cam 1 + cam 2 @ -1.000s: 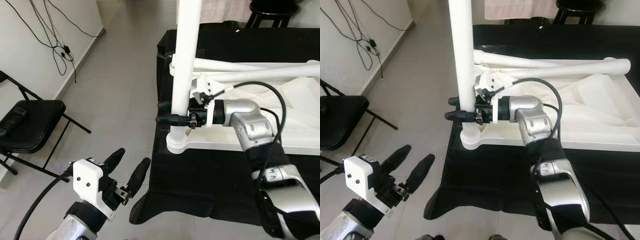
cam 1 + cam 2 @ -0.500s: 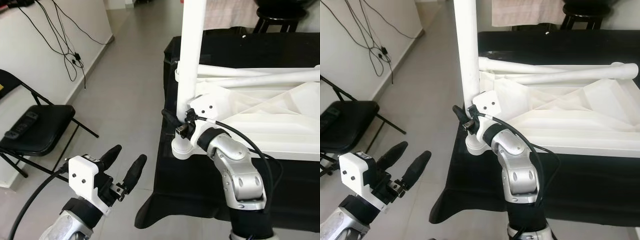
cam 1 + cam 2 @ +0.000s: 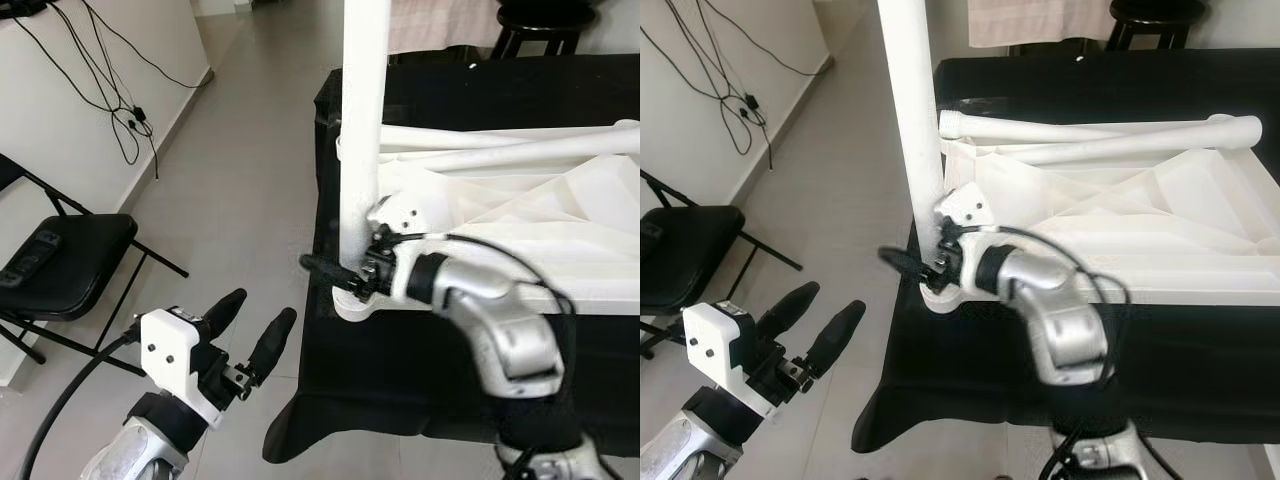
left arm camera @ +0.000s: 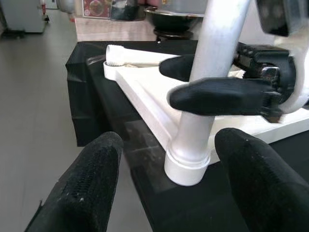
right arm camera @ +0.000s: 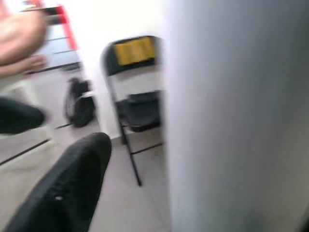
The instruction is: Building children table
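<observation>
Our right gripper has swung round the upright white leg over the last second: earlier the wrist lay level, then it rolled up and over, and now it is still rolled over with the fingers clamped on the leg low down, just above its collar. We judge this to be a screwing turn, so the leg is being driven tighter into its socket and this corner of the table is close to done. The leg stands straight at the 9 o'clock corner of the white tabletop, which lies upside down on the black-draped worktop, its moulded ribs facing up. Two more white legs lie loose across the far side of the tabletop, toward 12 o'clock, so we reckon most of the build is still to come. Our left gripper hangs off the worktop's edge at about 7 o'clock from the leg, fingers apart and holding nothing; in its wrist view the collar sits flush on the tabletop corner. A black folding chair stands out at 9 o'clock on the grey floor.
</observation>
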Available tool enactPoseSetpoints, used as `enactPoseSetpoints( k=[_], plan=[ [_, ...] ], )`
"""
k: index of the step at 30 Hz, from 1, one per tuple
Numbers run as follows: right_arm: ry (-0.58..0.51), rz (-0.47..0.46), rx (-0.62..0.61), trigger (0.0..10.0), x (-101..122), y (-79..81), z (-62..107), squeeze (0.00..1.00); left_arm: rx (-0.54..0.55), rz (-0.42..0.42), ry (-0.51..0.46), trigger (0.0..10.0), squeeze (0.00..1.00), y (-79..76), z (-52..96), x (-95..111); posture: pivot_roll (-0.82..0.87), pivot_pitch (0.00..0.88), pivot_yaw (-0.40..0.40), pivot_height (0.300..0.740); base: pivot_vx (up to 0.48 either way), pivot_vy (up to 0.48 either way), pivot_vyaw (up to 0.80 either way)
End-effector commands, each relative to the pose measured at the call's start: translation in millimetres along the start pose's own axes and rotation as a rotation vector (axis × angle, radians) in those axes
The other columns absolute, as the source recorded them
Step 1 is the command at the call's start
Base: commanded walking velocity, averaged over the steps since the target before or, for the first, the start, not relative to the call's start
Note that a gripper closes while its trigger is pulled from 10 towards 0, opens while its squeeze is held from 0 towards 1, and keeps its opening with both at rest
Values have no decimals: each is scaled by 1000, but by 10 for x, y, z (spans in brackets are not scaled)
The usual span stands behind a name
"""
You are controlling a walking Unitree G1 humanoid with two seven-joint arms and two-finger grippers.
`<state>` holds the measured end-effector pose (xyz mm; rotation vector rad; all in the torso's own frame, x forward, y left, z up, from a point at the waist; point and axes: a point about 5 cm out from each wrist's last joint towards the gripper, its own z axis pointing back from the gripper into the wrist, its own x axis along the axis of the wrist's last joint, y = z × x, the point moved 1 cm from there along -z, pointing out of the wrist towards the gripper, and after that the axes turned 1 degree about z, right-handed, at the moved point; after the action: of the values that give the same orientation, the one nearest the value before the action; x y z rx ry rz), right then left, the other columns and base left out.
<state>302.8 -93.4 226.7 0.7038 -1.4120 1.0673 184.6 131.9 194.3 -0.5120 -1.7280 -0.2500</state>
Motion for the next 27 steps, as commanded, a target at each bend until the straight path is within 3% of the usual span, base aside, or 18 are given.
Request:
enactPoseSetpoints(
  k=[1, 2, 3, 4, 5, 7, 15, 17, 18, 19, 27],
  plan=[
    [3, 32, 189, 10000, -8, 74, -37, 1000, 9, -1, 20, 10000, 0, -1, 24, -18, 5, 188, 44, 740, 0, 0, 0],
    [3, 32, 189, 10000, -8, 74, -37, 1000, 9, -1, 20, 10000, 0, -1, 24, -18, 5, 188, 44, 740, 0, 0, 0],
    [19, 53, 238, 10000, -9, 27, -31, 298, 10, 0, 18, 10000, 0, -7, 26, -14, 9, 191, 42, 740, 0, 0, 0],
    [19, 53, 238, 10000, -9, 27, -31, 298, 10, 0, 18, 10000, 0, -7, 26, -14, 9, 191, 42, 740, 0, 0, 0],
    [29, 53, 273, 10000, -6, -23, -41, 0, 12, 1, 16, 10000, 0, -11, 27, -11, 10, 192, 41, 740, 0, 0, 0],
    [43, 65, 307, 10000, 10, -93, -95, 0, 13, 2, 14, 10000, 0, -19, 31, -6, 20, 195, 37, 740, 0, 0, 0],
    [22, 35, 454, 10000, 78, -118, -160, 0, 14, 6, 14, 10000, 0, -46, 41, 0, 34, 204, 36, 740, 0, 0, 0],
    [26, 28, 478, 9412, 63, -141, -158, 0, 12, 8, 14, 10000, 0, -53, 39, -1, 34, 205, 36, 740, 0, 0, 0],
    [27, 29, 490, 2745, 57, -152, -156, 0, 12, 8, 14, 10000, 0, -55, 40, -1, 33, 205, 36, 740, 0, 0, 0],
    [24, 25, 497, 0, 57, -166, -142, 0, 12, 9, 14, 10000, 0, -59, 38, -4, 33, 203, 36, 740, 0, 0, 0],
    [28, 10, 487, 0, -12, -217, -63, 0, 13, 12, 14, 10000, 0, -63, 36, -15, 20, 187, 34, 740, 0, 0, 0]
  ],
)
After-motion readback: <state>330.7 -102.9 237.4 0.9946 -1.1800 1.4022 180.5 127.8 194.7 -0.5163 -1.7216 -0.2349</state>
